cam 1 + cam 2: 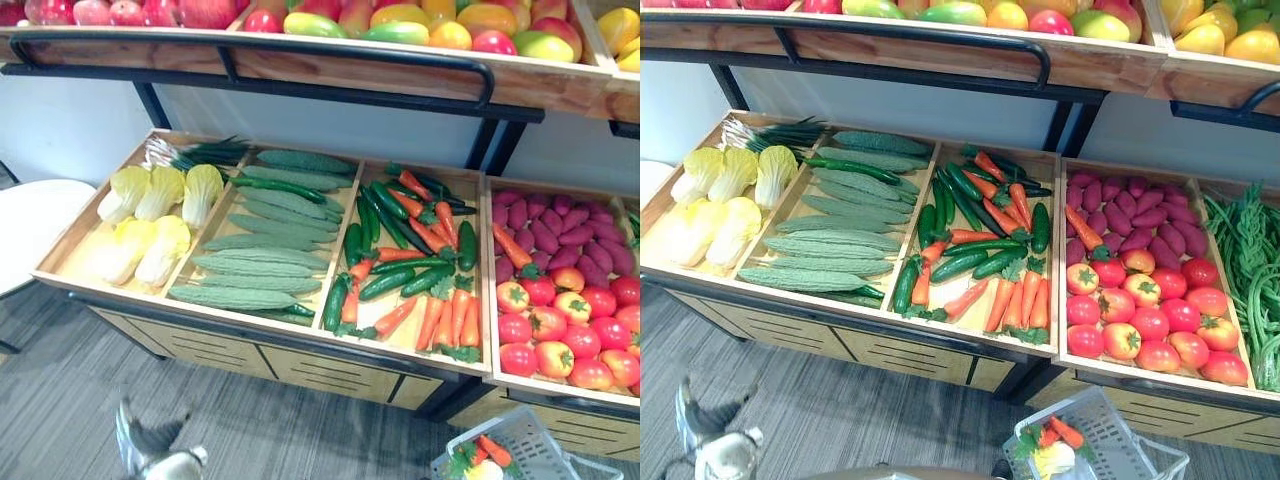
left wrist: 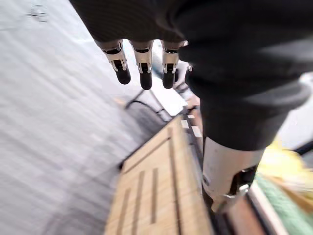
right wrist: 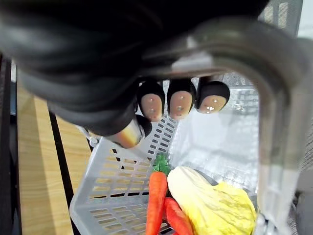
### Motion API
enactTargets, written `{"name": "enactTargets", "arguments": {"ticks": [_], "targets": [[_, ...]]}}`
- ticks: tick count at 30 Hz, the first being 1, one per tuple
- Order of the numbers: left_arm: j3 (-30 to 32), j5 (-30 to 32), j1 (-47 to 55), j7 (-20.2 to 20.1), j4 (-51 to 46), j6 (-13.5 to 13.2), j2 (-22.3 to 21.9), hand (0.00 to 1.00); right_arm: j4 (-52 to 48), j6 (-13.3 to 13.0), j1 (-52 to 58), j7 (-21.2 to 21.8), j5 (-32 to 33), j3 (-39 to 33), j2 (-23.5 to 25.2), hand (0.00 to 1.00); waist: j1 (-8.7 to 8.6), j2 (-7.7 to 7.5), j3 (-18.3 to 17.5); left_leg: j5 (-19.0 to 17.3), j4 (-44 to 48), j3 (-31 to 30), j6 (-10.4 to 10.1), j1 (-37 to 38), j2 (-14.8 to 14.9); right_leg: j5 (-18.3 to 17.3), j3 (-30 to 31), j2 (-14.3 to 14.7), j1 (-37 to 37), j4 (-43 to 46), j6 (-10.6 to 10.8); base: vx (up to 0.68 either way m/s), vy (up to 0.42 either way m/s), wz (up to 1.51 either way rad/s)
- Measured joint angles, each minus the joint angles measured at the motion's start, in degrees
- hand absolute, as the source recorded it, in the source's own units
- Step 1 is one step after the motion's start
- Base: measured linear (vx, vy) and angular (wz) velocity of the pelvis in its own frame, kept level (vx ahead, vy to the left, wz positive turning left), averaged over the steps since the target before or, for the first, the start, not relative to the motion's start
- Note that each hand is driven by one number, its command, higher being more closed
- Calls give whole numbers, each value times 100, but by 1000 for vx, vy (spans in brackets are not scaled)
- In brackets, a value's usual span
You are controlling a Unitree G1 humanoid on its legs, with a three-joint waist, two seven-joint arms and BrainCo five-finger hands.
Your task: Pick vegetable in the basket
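From my right wrist camera I see the right hand [image 3: 83, 73] close up, its dark cover across the top. Its dark-tipped fingers [image 3: 179, 102] curl round the grey handle [image 3: 276, 122] of a pale slotted plastic basket [image 3: 117, 178], which hangs tilted below. Inside lie two orange carrots [image 3: 156, 200] with green tops, side by side, touching a pale yellow-green cabbage [image 3: 212, 205]. A light wooden panel [image 3: 34, 171] stands beside the basket.
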Motion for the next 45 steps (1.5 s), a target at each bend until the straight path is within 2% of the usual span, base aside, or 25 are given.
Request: {"name": "enactTargets", "arguments": {"ticks": [6, 8, 13, 18, 20, 22, 25, 26, 28, 29, 30, 31, 32, 33, 34, 35, 36, 37, 38, 39, 40, 41, 42, 43, 45], "targets": [[352, -472, 59, -601, 1853, 216, -61, 0, 45, 20, -122, -40, -35, -115, 152, 100, -103, -3, -42, 12, 3, 58, -39, 89, 9, -17, 103, 16, -2, 1, 27, 57, 3, -3], [344, -450, 80, -746, 2076, 261, -61, 0, 81, 20, -213, -88, -72, -114, 152, 100, -127, -12, -42, -16, 5, 114, -59, 159, 21, -1, 214, 40, -8, 1, 47, 66, -5, -30], [102, -414, -5, -1620, 2286, 364, -57, 0, 106, 38, -250, -92, -97, -115, 98, 100, -149, 3, -7, -146, 5, 379, -86, 386, 70, -9, 469, 97, 62, 3, 37, 25, -5, -27], [-592, -406, -66, -1941, 2352, 364, -61, 0, 118, 153, -256, 11, -299, -100, 48, 100, -152, 45, 43, -284, 18, 705, -86, 587, 60, -10, 792, 107, 62, 22, 38, 8, 8, -34], [-893, -404, -123, -2015, 2351, 359, -58, 0, 122, 197, -258, 31, -297, -61, 48, 100, -160, 34, 111, -535, 442, 770, -62, 521, 76, -64, 880, 65, 61, 150, 84, 20, 17, -27], [-1264, -400, -249, -2062, 2347, 345, 9, 0, 112, 201, -270, 40, -285, -50, 41, 100, -170, 56, 278, -1065, 1347, 857, -35, 236, 210, -278, 1024, 3, -112, 670, 116, -28, 34, -29], [-1670, -394, -402, -2062, 2350, 331, 158, 0, 81, 193, -332, 50, -278, 19, 57, 100, -175, -6, 392, -1313, 1800, 1061, 48, -27, 258, -260, 1324, -37, -510, 1047, 157, -67, 75, -48], [-1863, -388, -460, -2057, 2354, 324, 263, 0, 61, 188, -392, 55, -274, 186, 64, 100, -170, -63, 493, -1365, 1804, 1290, 85, -34, 264, -82, 1597, -37, -714, 1142, 185, -117, 101, -93], [-2000, -255, -521, -2052, 2352, 320, 343, 0, -94, 160, -440, 49, -221, 439, 105, 100, -166, -28, 609, -1395, 1798, 1663, 207, -48, 362, 621, 1903, 122, -964, 978, 237, -175, 152, -114], [-2053, -170, -556, -2049, 2344, 307, 322, 0, -244, 132, -538, 49, -179, 730, 121, 100, -143, 221, 706, -1279, 1758, 2043, 321, -80, 597, 1406, 1969, 303, -965, 498, 252, -166, 154, -92], [-2082, -163, -599, -2047, 2329, 293, 341, 0, -314, 135, -575, 50, -169, 827, 135, 100, -179, 188, 760, -1254, 1739, 2134, 346, -92, 627, 1202, 1764, 286, -1060, 859, 88, -189, 212, -100], [-2122, -124, -633, -2041, 2229, 281, 413, 0, -358, 126, -579, 50, -104, 1001, 156, 100, -177, 188, 853, -1172, 1647, 2344, 385, -55, 644, 472, 1259, 138, -1233, 1802, -355, -84, 117, -59], [-2142, -52, -633, -2041, 2195, 277, 461, 0, -356, 101, -559, 38, -58, 1034, 157, 100, -168, 161, 869, -1125, 1597, 2472, 394, 12, 647, 197, 1022, 46, -1236, 2231, -438, -52, 140, -90], [-2142, -3, -544, -2041, 2115, 276, 480, 0, -358, 86, -619, 19, -40, 1096, 151, 100, -150, 124, 867, -1081, 1566, 2770, 411, 115, 684, -115, 628, -98, -1162, 2834, -639, 2, 47, -111], [-2140, 18, -459, -2040, 2110, 276, 498, 0, -361, 22, -680, 22, -23, 1269, 156, 100, -135, 73, 868, -1080, 1634, 3076, 415, 217, 719, -245, 394, -205, -1025, 3053, -758, -3, 27, -124], [-2124, 28, -431, -2040, 2110, 276, 529, 0, -367, -10, -715, 27, -23, 1332, 178, 100, -139, -3, 886, -1082, 1728, 3237, 418, 257, 710, -245, 317, -231, -1014, 2997, -738, -52, -43, -143], [-2079, 37, -441, -2049, 2165, 294, 587, 0, -368, -30, -750, 35, -26, 1458, 210, 100, -112, -143, 959, -1063, 2123, 3416, 502, 216, 714, -91, 170, -178, -912, 2719, -853, -181, -79, -148], [-2086, 39, -469, -2055, 2258, 293, 538, 0, -324, -56, -820, 21, -30, 1473, 187, 100, -48, -55, 893, -1170, 1759, 3268, 504, 79, 523, 262, 491, 27, -756, 1825, -791, -270, -75, -151], [-2083, 39, -469, -2055, 2310, 288, 424, 0, -326, -34, -840, 12, -30, 1419, 114, 100, -16, 150, 849, -793, 1248, 3229, 754, 99, 556, 268, 585, 115, -656, 1600, -754, -283, -36, -143], [-2081, 41, -506, -2048, 2317, 230, 316, 0, -340, -16, -870, 10, -31, 1295, 64, 100, -24, 206, 933, -625, 1056, 3593, 591, 116, 542, -604, 519, -238, -917, 3176, -647, -145, -43, -112], [-2131, 41, -621, -2045, 2340, 238, 386, 0, -314, -8, -837, -14, -29, 1238, 82, 100, -40, 124, 944, -608, 1063, 3809, 601, 131, 448, -936, 591, -570, -902, 3983, -474, -51, -56, -100], [-2130, 44, -630, -2047, 2342, 239, 423, 0, -283, 4, -824, -16, -31, 1220, 78, 100, -35, 61, 930, -599, 1091, 3924, 598, 109, 445, -934, 617, -658, -810, 4065, -439, 3, -162, -108], [-2121, 42, -574, -2035, 2350, 248, 467, 0, -280, 4, -852, 5, -36, 1270, 111, 100, 28, -43, 879, -582, 1267, 4216, 577, 29, 522, -876, 562, -728, -544, 3510, -213, -1, -258, -138], [-2105, 41, -560, -2029, 2352, 271, 494, 0, -287, 3, -905, 15, -49, 1311, 170, 100, 22, -113, 855, -557, 1466, 4484, 537, -48, 695, -981, 322, -548, -272, 2693, -20, -8, -298, -143], [-2081, 39, -609, -2007, 2348, 295, 452, 0, -270, 3, -870, 0, -64, 1341, 169, 100, 3, -38, 880, -472, 1561, 4753, 407, -17, 915, -988, 67, -267, 36, 1810, -9, -57, -341, -98]]}}
